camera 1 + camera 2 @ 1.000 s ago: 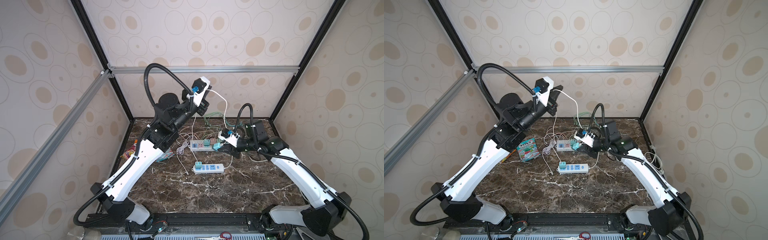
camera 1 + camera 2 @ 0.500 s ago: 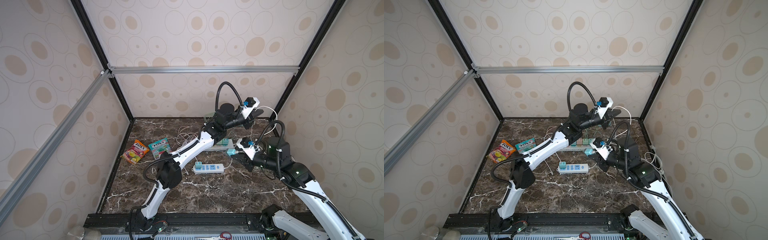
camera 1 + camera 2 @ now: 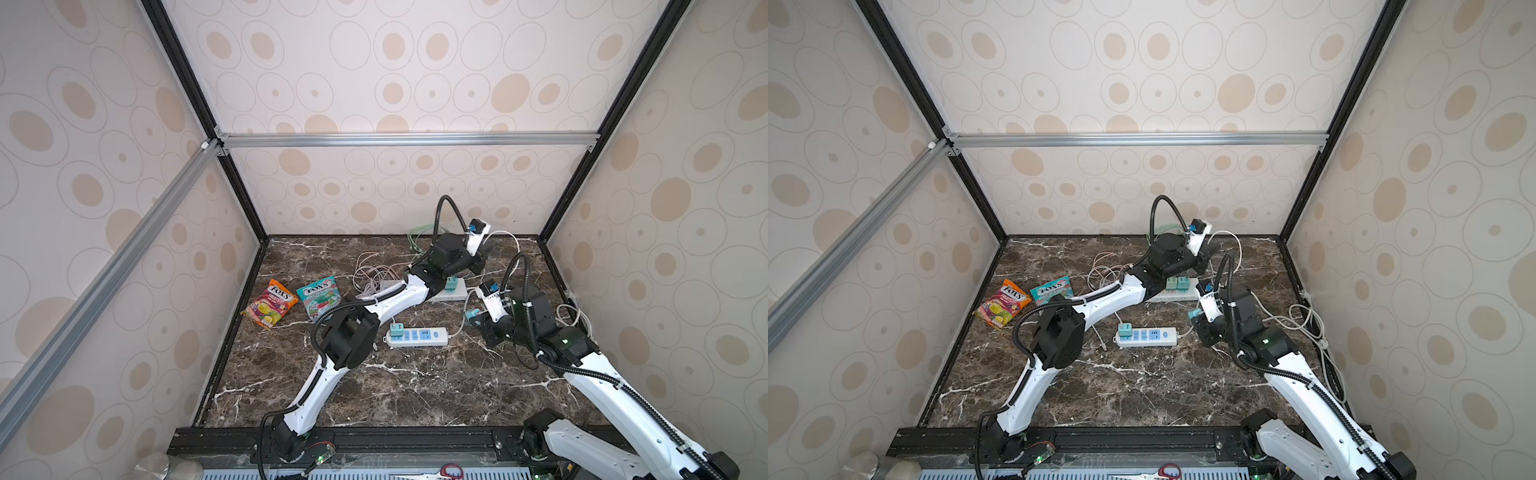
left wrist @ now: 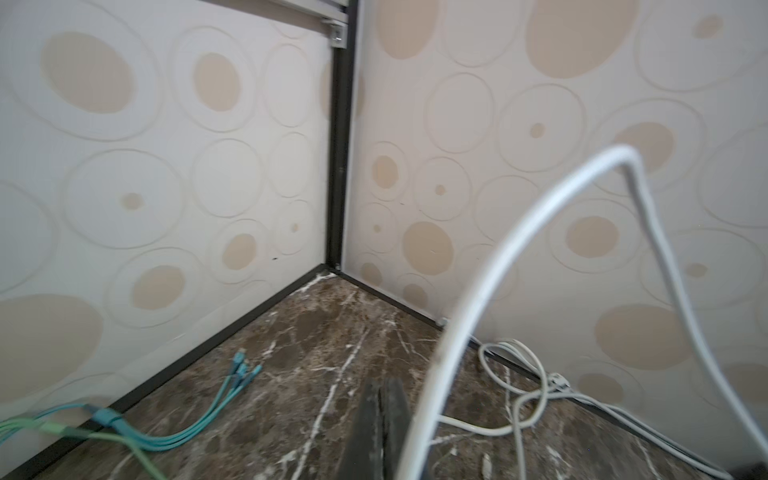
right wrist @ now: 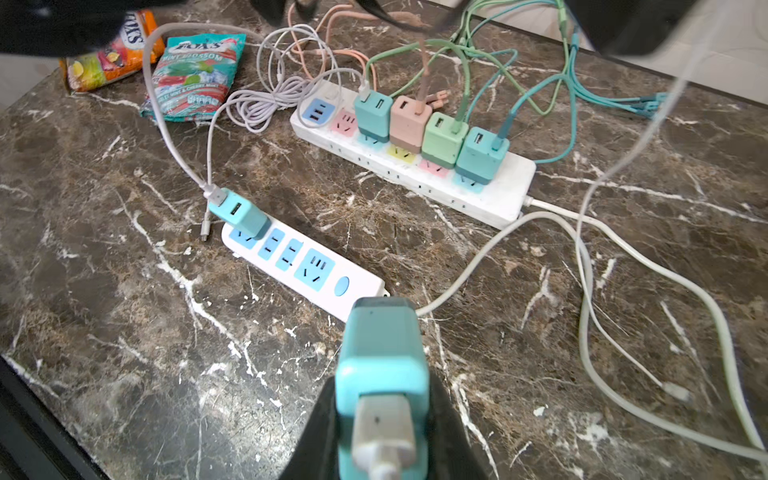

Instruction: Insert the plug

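Marble tabletop (image 5: 124,332); teal plug (image 5: 380,353) clamped between right pincer (image 5: 382,399) jaws

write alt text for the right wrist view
The right gripper holds a teal USB charger near a small white power strip that carries a second charger. Behind lie a longer strip with four chargers, tangled cables and two Fox's candy bags.

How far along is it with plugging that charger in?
Done: the right hand has the teal charger gripped. In hand: it hangs above the table near the switch end of the small power strip, not in any socket. Left: line it up over a free blue socket and push it in; a second charger already fills the end socket. The left hand is shut, near the back corner.
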### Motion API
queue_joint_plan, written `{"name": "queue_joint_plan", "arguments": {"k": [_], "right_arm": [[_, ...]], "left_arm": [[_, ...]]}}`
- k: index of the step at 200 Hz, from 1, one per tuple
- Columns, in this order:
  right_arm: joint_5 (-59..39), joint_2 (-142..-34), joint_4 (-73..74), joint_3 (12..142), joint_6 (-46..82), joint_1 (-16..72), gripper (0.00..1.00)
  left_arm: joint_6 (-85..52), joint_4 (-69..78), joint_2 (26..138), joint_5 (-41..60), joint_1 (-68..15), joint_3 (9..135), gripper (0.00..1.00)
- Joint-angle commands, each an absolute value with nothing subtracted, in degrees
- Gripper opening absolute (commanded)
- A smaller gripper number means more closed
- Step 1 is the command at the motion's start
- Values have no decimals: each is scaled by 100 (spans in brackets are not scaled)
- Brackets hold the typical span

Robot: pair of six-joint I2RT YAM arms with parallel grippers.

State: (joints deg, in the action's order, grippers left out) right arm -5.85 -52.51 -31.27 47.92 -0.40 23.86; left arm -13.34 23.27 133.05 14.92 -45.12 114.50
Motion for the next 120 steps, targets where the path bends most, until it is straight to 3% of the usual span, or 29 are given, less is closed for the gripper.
{"name": "queue_joint_plan", "arguments": {"k": [1, 33, 78, 104, 110, 120], "right_arm": [[-116, -5161, -3231, 4729, 354, 2330, 0], [114, -4992, -3709, 4771, 482, 2113, 0], [-1318, -4925, -4023, 5151, -418, 2118, 0], [-757, -4992, -4037, 5218, -223, 2118, 0], [-557, -4972, -4051, 5221, -154, 2118, 0], [-301, -4917, -4061, 5229, -49, 2118, 0]], "left_arm": [[-1752, 3307, 12779, 898, -4392, 11033, 0], [-1788, 3110, 12780, 529, -4374, 11102, 0], [-1653, 1795, 13849, 1617, -4738, 12843, 0], [-1233, 787, 14419, 1994, -5016, 13637, 0], [-1134, 565, 14427, 2050, -5027, 13624, 6], [-848, 184, 14336, 2141, -5020, 13436, 26]]}}
